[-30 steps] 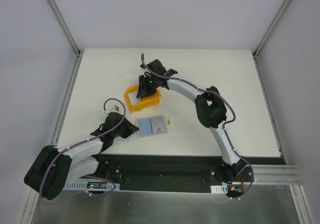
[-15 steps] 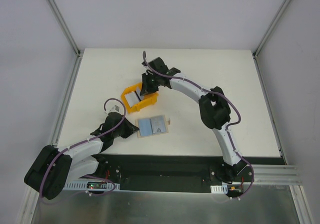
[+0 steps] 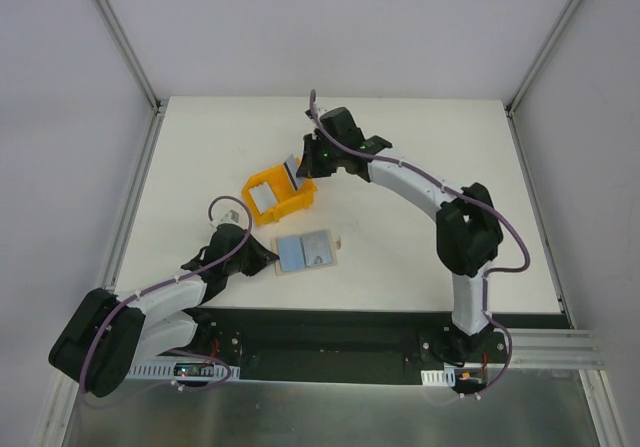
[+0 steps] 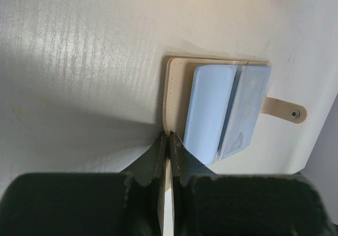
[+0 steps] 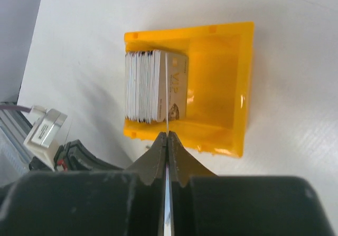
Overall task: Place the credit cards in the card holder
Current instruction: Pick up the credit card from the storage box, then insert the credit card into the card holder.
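The beige card holder [image 3: 305,253] lies open on the table, with pale blue card pockets [image 4: 211,109] and a snap tab [image 4: 285,111]. My left gripper [image 3: 268,260] is shut on its left edge [image 4: 169,135]. A stack of credit cards [image 3: 262,198] stands in the yellow bin [image 3: 285,205]. My right gripper [image 3: 303,167] is shut on one card [image 3: 292,172], held above the bin's far right side. In the right wrist view that card [image 5: 166,88] shows edge-on between the shut fingers [image 5: 167,134], above the stack [image 5: 145,85].
The yellow bin [image 5: 222,88] sits just beyond the card holder. The table has raised metal rails along its left [image 3: 135,197] and right [image 3: 540,217] sides. The right arm's elbow [image 3: 465,232] hangs over the table's right half.
My right gripper has risen out of the yellow bin and moved right and back, with one card in it. The left arm and the card holder have not moved.
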`<state>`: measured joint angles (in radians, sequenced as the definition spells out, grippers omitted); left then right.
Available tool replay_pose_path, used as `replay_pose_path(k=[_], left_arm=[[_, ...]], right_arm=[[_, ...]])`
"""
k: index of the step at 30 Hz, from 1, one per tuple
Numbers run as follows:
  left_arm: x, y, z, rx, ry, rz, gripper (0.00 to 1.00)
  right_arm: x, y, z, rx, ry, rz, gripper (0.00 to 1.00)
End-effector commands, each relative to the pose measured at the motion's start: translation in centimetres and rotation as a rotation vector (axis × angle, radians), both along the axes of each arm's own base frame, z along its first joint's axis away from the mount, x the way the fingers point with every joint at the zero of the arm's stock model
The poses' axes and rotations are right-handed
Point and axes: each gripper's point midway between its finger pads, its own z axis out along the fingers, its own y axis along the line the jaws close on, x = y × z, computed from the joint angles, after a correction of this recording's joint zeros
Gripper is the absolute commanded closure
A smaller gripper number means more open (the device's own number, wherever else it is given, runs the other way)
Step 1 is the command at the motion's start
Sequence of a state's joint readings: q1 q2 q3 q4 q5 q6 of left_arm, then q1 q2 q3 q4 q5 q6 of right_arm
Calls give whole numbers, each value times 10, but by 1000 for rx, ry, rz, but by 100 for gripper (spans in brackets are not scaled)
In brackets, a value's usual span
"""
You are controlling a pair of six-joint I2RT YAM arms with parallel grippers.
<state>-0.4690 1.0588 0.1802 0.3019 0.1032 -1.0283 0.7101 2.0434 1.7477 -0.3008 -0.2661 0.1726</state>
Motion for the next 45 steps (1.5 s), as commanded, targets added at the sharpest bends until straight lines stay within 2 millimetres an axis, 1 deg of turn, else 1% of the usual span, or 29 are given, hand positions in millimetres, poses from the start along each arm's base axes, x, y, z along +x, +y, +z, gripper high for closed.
replay_pose_path(k=[1, 3, 4, 8, 10, 11, 12, 15, 19, 23, 25, 28, 32, 37, 45], left_arm=[[-4, 3, -7, 20, 21, -16, 100], [-4, 3, -7, 19, 22, -19, 100], [-4, 2, -6, 18, 22, -22, 100], [-4, 1, -7, 17, 29, -29, 100], [-5, 0, -8, 18, 37, -31, 100], [-5, -1, -8, 16, 38, -34, 100], [-4, 0, -8, 14, 40, -31, 100], [-5, 0, -10, 14, 49, -23, 100], [-6, 3, -14, 17, 67, -3, 100], [-9, 2, -19, 11, 93, 2, 100], [-9, 1, -19, 1, 95, 5, 100], [-11, 0, -20, -5, 102, -1, 100], [-12, 1, -21, -4, 102, 2, 100], [-12, 1, -21, -8, 101, 3, 100], [-12, 1, -21, -6, 103, 0, 100]], right_arm=[[-12, -21, 70, 127, -148, -41, 100], [-25, -31, 72, 167, -148, -65, 100], [-35, -36, 65, 181, -129, -69, 100], [-67, -45, 52, 263, -79, -85, 99], [-83, -51, 35, 265, -34, -92, 100], [-89, -52, 30, 270, -15, -92, 99], [-98, -55, 15, 268, 22, -98, 100], [-116, -55, -8, 283, 92, -100, 100], [-134, -50, -35, 302, 165, -99, 100], [-149, -46, -69, 257, 218, -93, 100], [-153, -48, -86, 232, 251, -111, 99], [-158, -53, -104, 212, 274, -130, 100], [-158, -63, -116, 181, 272, -162, 100], [-156, -73, -119, 169, 257, -208, 100], [-138, -73, -112, 195, 235, -249, 100]])
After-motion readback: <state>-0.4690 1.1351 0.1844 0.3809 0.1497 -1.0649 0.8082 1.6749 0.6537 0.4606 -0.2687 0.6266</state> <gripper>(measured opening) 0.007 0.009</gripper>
